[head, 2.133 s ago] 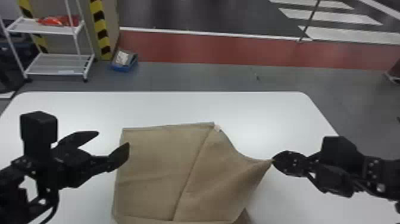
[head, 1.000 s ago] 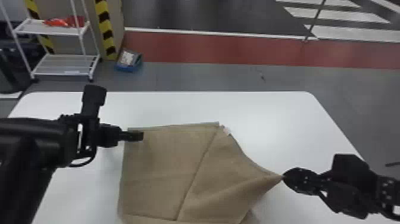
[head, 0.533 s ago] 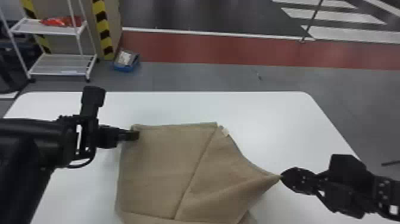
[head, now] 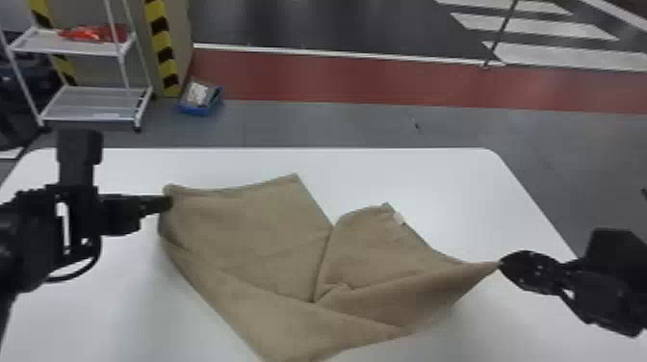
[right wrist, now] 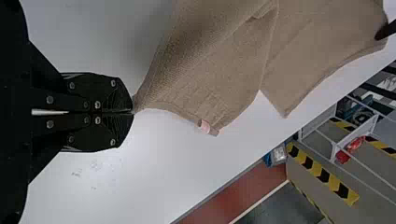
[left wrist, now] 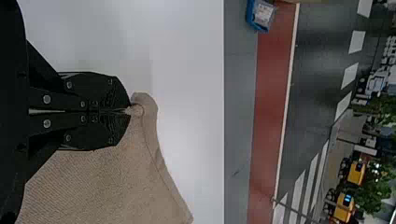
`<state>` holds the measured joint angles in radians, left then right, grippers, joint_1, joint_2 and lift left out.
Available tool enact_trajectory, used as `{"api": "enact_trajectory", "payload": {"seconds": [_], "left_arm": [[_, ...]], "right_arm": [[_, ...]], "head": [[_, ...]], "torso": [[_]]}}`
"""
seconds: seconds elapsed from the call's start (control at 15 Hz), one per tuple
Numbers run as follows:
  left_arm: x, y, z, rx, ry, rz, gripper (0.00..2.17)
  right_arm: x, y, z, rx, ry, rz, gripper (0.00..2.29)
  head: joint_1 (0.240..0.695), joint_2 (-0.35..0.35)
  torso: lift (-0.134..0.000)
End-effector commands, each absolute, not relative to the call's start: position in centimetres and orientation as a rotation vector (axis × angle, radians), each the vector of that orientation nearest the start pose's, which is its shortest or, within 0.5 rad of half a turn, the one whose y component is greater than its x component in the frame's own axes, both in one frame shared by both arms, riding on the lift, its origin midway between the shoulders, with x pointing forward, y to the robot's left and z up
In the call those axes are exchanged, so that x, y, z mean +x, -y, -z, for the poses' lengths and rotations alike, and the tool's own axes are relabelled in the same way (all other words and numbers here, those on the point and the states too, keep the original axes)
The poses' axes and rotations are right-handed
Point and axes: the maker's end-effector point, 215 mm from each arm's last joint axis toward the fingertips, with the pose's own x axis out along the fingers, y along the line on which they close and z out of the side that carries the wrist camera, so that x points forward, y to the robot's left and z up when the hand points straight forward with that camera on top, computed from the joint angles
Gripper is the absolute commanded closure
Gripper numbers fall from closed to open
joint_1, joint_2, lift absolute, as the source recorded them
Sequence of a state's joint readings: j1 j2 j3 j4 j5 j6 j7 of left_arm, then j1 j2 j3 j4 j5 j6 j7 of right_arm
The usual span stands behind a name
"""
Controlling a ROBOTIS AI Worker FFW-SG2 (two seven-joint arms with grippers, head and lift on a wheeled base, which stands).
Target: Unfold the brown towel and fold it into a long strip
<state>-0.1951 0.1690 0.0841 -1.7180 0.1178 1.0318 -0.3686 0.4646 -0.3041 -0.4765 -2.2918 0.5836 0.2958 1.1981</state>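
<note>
Smooth white table (head: 423,183), creased, nubbly brown towel (head: 260,231)

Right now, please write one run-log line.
left gripper: jaws shut on brown fabric towel; right gripper: jaws shut on same towel; towel: folds overlapping, no strip yet

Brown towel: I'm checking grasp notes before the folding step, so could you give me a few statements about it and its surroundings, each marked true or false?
1. The left gripper is shut on the brown towel. True.
2. The right gripper stands open, away from the towel. False: it is shut on the towel too.
3. The small pale tag is nearer the right gripper than the left. True.
4. The towel is already a neat long strip. False: it lies in broad, crooked folds.
5. The blue bin is on the floor, beyond the table. True.
</note>
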Motion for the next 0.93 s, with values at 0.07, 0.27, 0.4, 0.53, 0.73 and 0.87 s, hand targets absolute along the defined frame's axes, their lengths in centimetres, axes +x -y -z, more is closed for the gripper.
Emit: {"api": "enact_trajectory", "payload": {"seconds": [0.07,0.27,0.4,0.53,0.73,0.87], "left_arm": [[52.6,-30.9,42.6,-0.128,-0.663,0.15,1.82],[48.4,-33.4,44.0,-0.109,-0.685,0.058,1.82],[45.5,-34.0,44.4,-0.087,-0.694,0.006,1.82],[43.0,-33.9,44.4,-0.062,-0.69,-0.045,1.82],[40.2,-33.5,43.6,-0.02,-0.686,-0.095,1.82],[39.8,-32.5,41.6,-0.011,-0.653,-0.08,1.82]], "right_arm": [[35.7,39.8,35.1,-0.875,-0.628,-0.604,1.19],[34.8,39.8,36.1,-0.878,-0.648,-0.624,1.19],[34.3,40.4,36.7,-0.869,-0.677,-0.625,1.19],[33.2,40.4,37.5,-0.862,-0.703,-0.643,1.19],[31.2,39.3,38.8,-0.829,-0.742,-0.716,1.19],[30.6,38.9,39.2,-0.813,-0.754,-0.752,1.19]], "head": [[0.695,-0.132],[0.695,-0.104],[0.695,-0.084],[0.695,-0.082],[0.695,-0.089],[0.695,-0.088]], "torso": [[-0.125],[-0.125],[-0.125],[-0.125],[-0.125],[-0.125]]}}
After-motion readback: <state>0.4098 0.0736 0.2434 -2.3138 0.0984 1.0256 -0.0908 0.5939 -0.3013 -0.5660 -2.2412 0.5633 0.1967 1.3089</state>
